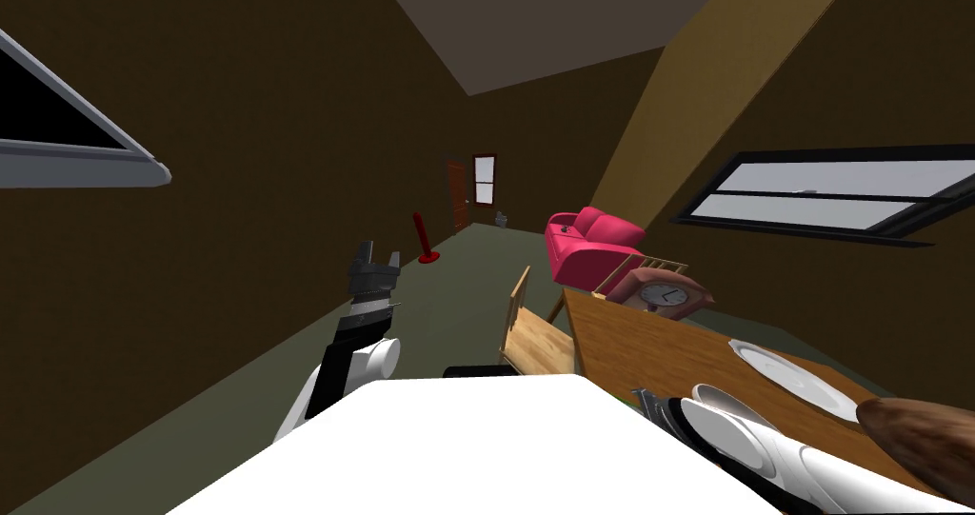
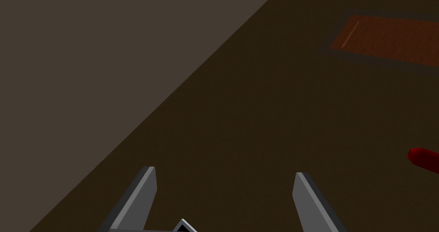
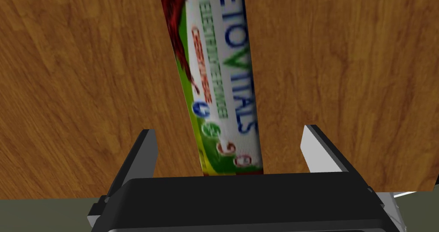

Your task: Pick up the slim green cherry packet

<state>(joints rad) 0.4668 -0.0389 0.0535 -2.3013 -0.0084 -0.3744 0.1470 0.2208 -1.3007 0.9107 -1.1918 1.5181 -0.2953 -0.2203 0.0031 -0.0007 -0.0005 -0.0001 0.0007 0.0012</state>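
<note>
The slim packet [image 3: 218, 83], green and white with red cherries and blue lettering, lies flat on a wooden table [image 3: 85, 92]. Its near end reaches the table's edge, right at my gripper's body. My right gripper [image 3: 229, 131] is open and straddles that end, with a gap between each finger and the packet's sides. In the head view the right gripper [image 1: 655, 406] sits at the table's near edge, at the end of my white forearm. My left gripper [image 1: 376, 257] is raised over the floor to the left, and its fingers [image 2: 145, 191] stand open and hold nothing.
On the table [image 1: 657, 347] are a white plate [image 1: 795, 376], a wooden clock [image 1: 664, 293] at the far end and a brown rounded object [image 1: 919, 433]. A wooden chair [image 1: 533, 333] stands at the table's left. Beyond are a pink sofa [image 1: 590, 243] and a red stand [image 1: 424, 243].
</note>
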